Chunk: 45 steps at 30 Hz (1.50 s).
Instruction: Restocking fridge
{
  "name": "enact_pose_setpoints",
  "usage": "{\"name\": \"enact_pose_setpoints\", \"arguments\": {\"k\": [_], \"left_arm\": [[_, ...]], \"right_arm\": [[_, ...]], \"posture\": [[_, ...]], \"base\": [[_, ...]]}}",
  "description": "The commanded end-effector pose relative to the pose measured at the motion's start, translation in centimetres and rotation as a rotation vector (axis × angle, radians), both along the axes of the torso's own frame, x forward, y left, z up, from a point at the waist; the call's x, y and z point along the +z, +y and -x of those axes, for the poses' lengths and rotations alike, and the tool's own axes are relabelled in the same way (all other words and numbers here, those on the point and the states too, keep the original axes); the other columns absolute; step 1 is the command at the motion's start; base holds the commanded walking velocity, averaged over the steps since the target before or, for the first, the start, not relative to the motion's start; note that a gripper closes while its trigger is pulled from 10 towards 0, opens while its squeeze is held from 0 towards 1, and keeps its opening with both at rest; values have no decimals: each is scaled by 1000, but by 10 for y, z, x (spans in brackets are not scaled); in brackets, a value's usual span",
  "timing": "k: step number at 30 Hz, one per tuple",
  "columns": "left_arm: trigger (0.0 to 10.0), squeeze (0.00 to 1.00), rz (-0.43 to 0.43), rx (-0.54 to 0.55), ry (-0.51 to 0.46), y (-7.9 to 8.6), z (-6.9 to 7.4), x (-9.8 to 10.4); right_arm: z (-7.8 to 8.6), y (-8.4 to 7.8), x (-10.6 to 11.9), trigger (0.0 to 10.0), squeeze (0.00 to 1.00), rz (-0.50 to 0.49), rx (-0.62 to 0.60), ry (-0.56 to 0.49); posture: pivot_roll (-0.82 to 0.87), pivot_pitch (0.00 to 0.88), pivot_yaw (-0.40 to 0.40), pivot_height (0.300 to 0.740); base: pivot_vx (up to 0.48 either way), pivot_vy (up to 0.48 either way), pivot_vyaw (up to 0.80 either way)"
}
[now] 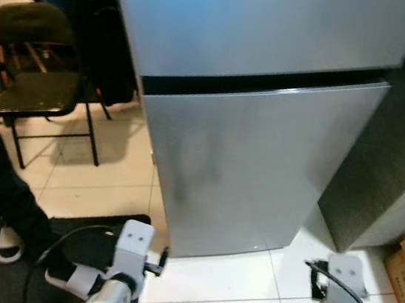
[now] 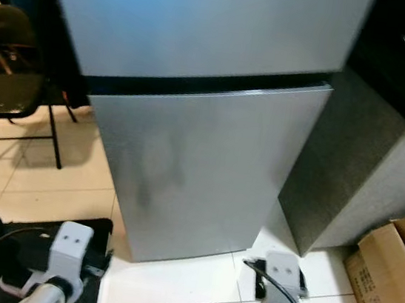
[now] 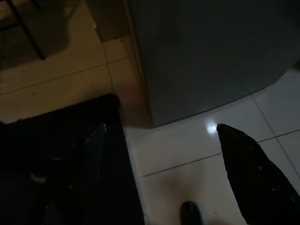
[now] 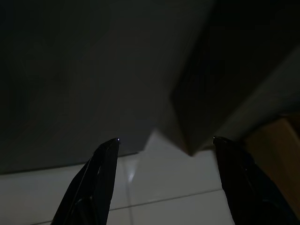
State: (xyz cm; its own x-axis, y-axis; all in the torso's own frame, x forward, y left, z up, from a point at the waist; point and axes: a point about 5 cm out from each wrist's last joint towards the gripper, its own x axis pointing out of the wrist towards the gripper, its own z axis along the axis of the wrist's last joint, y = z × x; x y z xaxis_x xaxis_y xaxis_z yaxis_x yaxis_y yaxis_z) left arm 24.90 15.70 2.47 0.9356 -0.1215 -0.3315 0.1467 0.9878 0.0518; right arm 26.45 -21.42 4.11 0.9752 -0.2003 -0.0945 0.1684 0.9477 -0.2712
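Both grippers, left gripper (image 3: 159, 133) and right gripper (image 4: 164, 140), hang low with fingers spread wide, grasping nothing; just ahead stands the silver fridge (image 1: 238, 164), doors closed.

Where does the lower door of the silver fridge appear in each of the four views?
Left eye view: lower door of the silver fridge, centre, below the dark door gap.
Right eye view: centre, shifted slightly left.
Left wrist view: dark grey panel, ahead of the open left gripper.
Right wrist view: dim grey panel, ahead of the open right gripper.
Shared landmark: the door's bottom edge meeting the white tiled floor.
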Motion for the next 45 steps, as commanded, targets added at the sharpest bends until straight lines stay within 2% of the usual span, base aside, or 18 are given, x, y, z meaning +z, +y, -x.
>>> {"name": "enact_pose_setpoints", "arguments": {"k": [1, 45], "left_arm": [[10000, 0, -13, -3, 22, 1, 4, -6], [10000, 0, -11, -3, 17, 0, 4, -6]], "right_arm": [[8, -3, -10, 10000, 0, 4, -10, 48], [8, -2, -10, 10000, 0, 5, -11, 50]], "posture": [[-205, 211, 60, 707], [-207, 215, 58, 707]], "base": [[0, 0, 781], [0, 0, 781]]}}
